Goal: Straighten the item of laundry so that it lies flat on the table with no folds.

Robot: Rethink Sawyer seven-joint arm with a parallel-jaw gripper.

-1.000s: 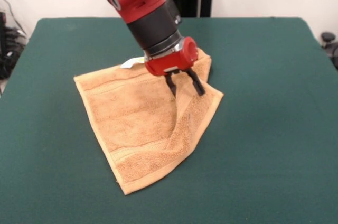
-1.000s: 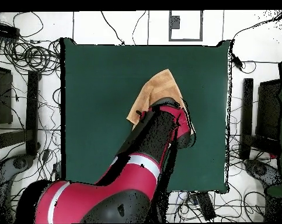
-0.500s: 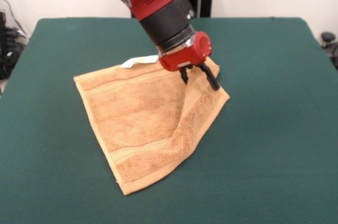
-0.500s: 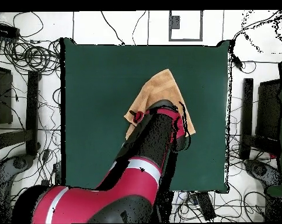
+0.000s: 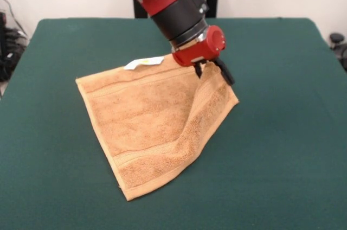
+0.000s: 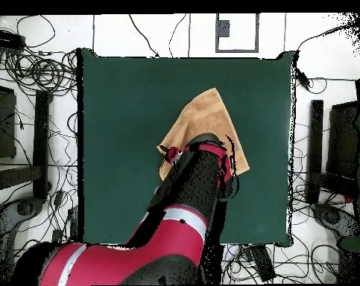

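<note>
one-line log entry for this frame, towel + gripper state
gripper: open, at towel's far corner | towel: mostly spread, ridge fold below gripper, not flat | tag: visible at far edge | table

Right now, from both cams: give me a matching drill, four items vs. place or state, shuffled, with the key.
Items:
1. golden-tan terry towel
2. small white tag with a yellow mark
3. red and black claw
4. dark green felt-like table

Place or state:
A. at the towel's far edge, on the felt
B. bare around the cloth on every side
C. at the towel's raised right corner
D. spread, with a fold along its right side

Pairs: 1-D, 2-A, 3-C, 4-B
</note>
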